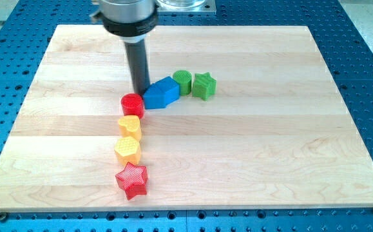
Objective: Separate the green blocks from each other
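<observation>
Pincer-wise we're carrying nothing of the sort, so nothing is opening, closing or holding anything: our arm is just ending in a straight dark rod, and my tip is sitting on the wood right at the upper left corner of the left blue block, just above the red cylinder. Whether it's actually touching the blue one, we can't quite tell.

Going big to small: the wooden bench is filling most of the view, lying on a blue perforated surface. Our arm's chunky black-and-silver head is hanging over the top edge of the board.

The two blue blocks, a cube and a triangular piece pressed together, are lying tilted near the middle top. Their right end is pressing up against the green cylinder, and the green star is sitting just beside that cylinder on the view's right, so close they're looking like they're touching. So the two greens are sitting as a pair, right of my tip with the blue blocks between.

Down the view's left of centre a column is running: the red cylinder touching the blue blocks' left end, then a yellow heart-ish block, a yellow hexagon, and a red star at the bottom.
</observation>
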### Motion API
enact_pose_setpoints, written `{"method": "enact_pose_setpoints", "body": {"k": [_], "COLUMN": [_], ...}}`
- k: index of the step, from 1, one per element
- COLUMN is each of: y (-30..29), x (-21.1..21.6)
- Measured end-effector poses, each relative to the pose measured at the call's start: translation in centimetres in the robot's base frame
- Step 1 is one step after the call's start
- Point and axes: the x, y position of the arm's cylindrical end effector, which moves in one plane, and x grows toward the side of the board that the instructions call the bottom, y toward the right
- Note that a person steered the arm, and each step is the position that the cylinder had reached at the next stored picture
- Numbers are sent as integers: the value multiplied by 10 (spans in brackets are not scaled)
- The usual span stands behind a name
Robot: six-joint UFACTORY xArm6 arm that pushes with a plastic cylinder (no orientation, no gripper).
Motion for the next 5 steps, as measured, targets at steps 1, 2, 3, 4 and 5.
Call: {"method": "enact_pose_setpoints", "body": {"k": [1,2,3,4,5], "y": [44,25,34,36,83], "x": [0,26,62,20,21]}}
